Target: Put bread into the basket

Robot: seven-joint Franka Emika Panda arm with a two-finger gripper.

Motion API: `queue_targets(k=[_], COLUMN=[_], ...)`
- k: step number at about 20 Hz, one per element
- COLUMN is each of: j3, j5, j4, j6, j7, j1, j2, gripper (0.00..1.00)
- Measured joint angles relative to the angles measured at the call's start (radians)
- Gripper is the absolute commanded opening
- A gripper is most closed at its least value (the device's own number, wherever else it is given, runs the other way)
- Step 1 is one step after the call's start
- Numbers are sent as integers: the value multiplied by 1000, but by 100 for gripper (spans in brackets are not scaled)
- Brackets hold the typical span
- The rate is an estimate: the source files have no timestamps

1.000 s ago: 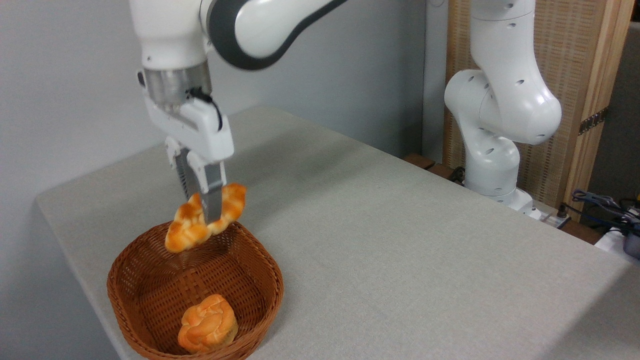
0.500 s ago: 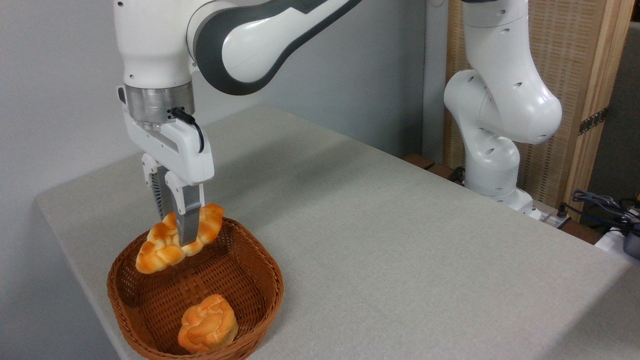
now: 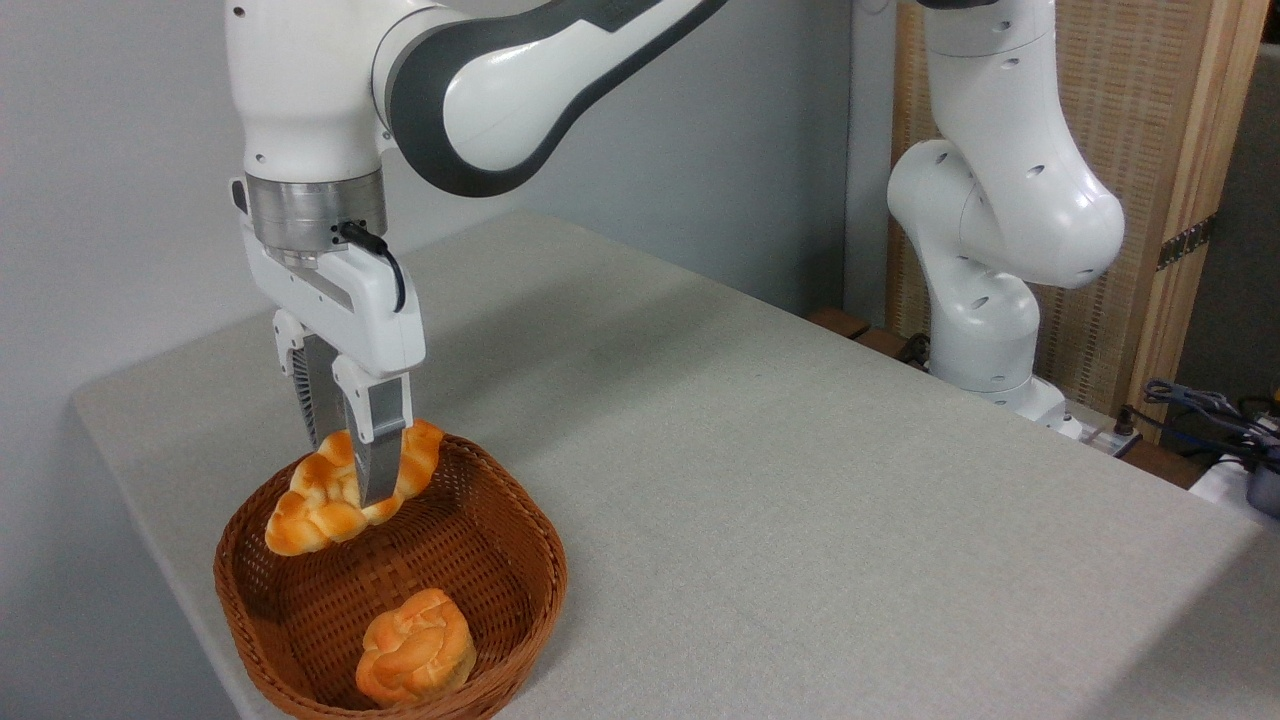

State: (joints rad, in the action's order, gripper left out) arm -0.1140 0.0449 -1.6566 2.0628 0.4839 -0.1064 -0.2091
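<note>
Your hand (image 3: pixel 350 490) points straight down with its fingers part open around the bread (image 3: pixel 345 490), near the middle; the loaf is tilted, its lower end down to the hand's left, its higher end up to the right; it sits over the far rim of the basket (image 3: pixel 520 560), not yet resting inside; below the hand, toward you, a bun (image 3: pixel 415 648) lies on the basket floor; the basket stands on the surface (image 3: pixel 800 480).
</note>
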Motion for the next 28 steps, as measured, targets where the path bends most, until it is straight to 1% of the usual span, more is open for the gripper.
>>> queue_targets(k=[15, 18, 19, 21, 22, 24, 25, 28], j3=[0, 0, 0, 1, 1, 1, 1, -4], j5=[0, -20, -35, -78, -97, -153, -170, -176], j4=[14, 25, 39, 86, 102, 125, 127, 119], j6=[0, -7, -28, -115, -141, -209, -255, -385], j7=[-4, -8, -8, -8, -10, -23, -26, -18], j1=[3, 6, 7, 10, 12, 31, 40, 49], j2=[0, 2, 3, 14, 25, 74, 106, 184], gripper=[100, 100, 100, 100, 100, 100, 100, 100])
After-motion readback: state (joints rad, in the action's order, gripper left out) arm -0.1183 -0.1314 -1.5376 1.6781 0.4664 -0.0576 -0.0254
